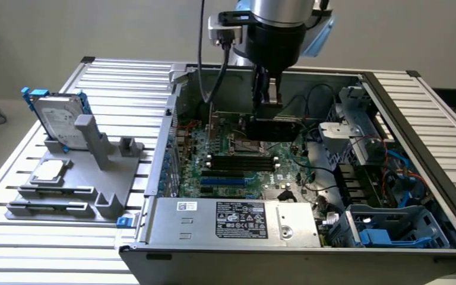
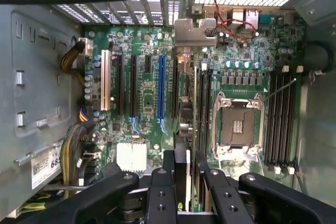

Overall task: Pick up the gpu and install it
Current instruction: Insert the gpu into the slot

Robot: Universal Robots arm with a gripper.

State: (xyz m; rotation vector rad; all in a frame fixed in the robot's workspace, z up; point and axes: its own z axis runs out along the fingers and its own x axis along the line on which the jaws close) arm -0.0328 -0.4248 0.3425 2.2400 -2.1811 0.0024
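— Exterior view: what are you gripping?
— My gripper [image 1: 268,113] is clenching the gpu [image 1: 274,128], holding it upright inside the case [image 1: 418,113], over the board [image 1: 228,160].
— And the wrist view?
— My fingers [image 2: 160,198] are pinching the gpu [image 2: 184,124] edge-on. It is hovering between the blue slot [image 2: 161,87] and the socket [image 2: 237,125].

The arm [image 1: 275,32] hangs from above with its wrist vertical and the gripper [image 1: 268,108] pointing straight down. Its two black fingers [image 2: 160,195] stand parallel and close together, clamped on the thin edge of the gpu [image 2: 181,156], which sits upright between them
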